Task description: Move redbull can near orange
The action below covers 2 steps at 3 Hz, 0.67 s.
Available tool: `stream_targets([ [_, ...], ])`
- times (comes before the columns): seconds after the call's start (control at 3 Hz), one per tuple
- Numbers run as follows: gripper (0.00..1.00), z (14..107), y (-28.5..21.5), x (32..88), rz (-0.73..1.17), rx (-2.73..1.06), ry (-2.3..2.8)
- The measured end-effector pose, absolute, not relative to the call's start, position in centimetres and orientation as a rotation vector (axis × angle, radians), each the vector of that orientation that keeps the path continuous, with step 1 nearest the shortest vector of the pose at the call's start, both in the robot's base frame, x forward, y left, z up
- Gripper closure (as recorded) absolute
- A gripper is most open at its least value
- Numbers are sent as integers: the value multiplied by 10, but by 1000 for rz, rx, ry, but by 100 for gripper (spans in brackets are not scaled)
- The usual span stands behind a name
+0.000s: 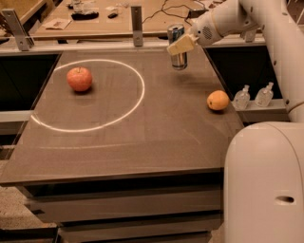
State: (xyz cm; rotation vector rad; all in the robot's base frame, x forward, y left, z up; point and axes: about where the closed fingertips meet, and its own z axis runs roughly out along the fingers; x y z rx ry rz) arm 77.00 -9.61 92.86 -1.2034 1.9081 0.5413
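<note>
At the table's (142,142) back edge, the gripper (179,46) squeezes the redbull can (179,60). The orange (218,100) sits well apart.

No legible txt anywhere, incl. redbull can (179,59); gripper (177,46) clamped on it, table (142,142) far edge.

A robotics lab, with a test table set up for trials.
A white robot arm (266,33) is reaching over a dark table (123,147) that is bearing a white ring (141,95). Its gripper (179,46) is clasping the can (179,60) at the far edge. Behind, a wooden bench (95,26) is holding loose cables (164,10) and small parts, and two bottles (242,97) are sitting on a side ledge (266,111).
</note>
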Motion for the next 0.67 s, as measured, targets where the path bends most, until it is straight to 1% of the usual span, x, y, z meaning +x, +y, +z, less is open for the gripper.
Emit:
stream_targets([
  [0.67, 100, 925, -150, 748, 498, -1139, 2005],
])
